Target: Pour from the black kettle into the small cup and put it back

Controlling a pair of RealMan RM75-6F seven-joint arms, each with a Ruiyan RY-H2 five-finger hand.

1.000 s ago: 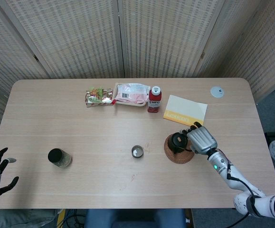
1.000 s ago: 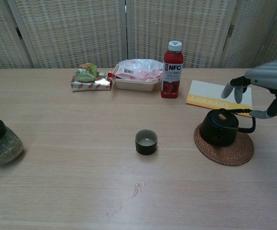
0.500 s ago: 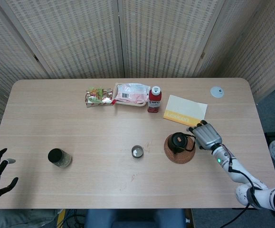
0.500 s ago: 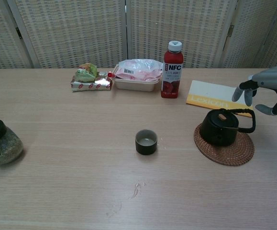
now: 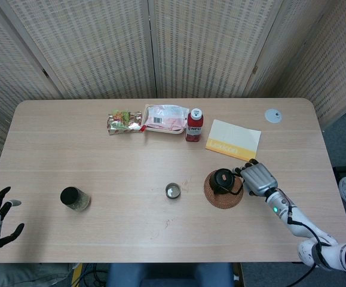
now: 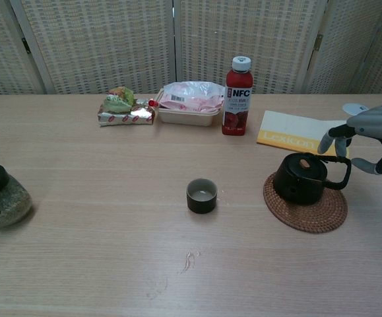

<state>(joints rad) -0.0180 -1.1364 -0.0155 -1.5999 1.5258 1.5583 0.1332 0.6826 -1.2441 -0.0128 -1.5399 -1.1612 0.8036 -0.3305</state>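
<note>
The black kettle (image 6: 300, 179) is seated on the woven coaster (image 6: 305, 207); its handle is neared by the right hand (image 6: 369, 135), fingers spread, nothing held.

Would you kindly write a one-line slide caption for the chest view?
Right robot hand reaches for the black kettle on its woven coaster; small cup waits mid-table.

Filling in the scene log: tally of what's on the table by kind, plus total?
Kettle: 1, black kettle
Trivet: 1, woven coaster under it
Cup: 1, small cup
Jar: 1, black-lidded jar
Bottle: 1, red NFC bottle
Food packs: 2, foil snack pack, wrapped tray
Book: 1, Lexicon book
Disc: 1, small grey disc
Total: 9
</note>
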